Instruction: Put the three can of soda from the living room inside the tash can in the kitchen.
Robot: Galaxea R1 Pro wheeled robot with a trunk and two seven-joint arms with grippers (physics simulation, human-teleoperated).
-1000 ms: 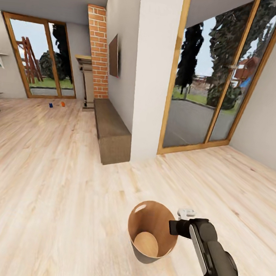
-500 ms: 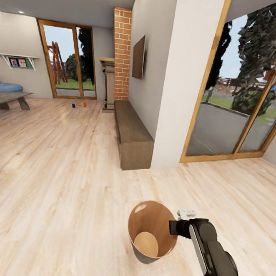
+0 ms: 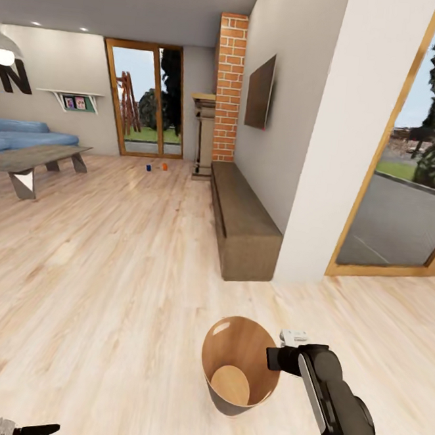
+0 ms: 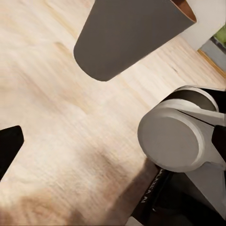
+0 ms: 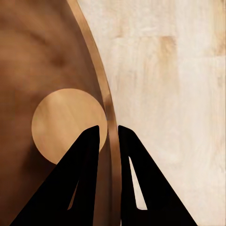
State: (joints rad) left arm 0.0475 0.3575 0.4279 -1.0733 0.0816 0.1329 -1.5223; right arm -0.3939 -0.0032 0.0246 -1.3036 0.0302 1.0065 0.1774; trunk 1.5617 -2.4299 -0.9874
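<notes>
So the right hand (image 3: 284, 347) is pinched on the rim of the tash can (image 3: 239, 364), one finger inside the brown wall and one outside, which you can see really clearly from the right wrist view (image 5: 107, 141) where the two dark fingers straddle the edge. The bin hangs tilted out in front of the robot, mouth up toward the head camera, nothing inside it yet. The arm reaches forward and low from the right, forearm angled up to the rim. What's changed over the last second: the whole view has swung round to the left, so that's the robot turning, not the room moving, and the bin sits in exactly the same spot relative to the arm. Now the blue sofa (image 3: 23, 134) and the grey low bench (image 3: 34, 158) have come into sight, and the cans (image 3: 156, 166) sit more central, way off on the wood floor (image 3: 107, 267) near the far glass doors, one orange and one blue that I can make out; a third I can't pick out. Looks to me like it's lining up to drive over there with the bin. The left hand (image 3: 24, 430) just pokes into the bottom edge, can't tell if it's apart or together.
</notes>
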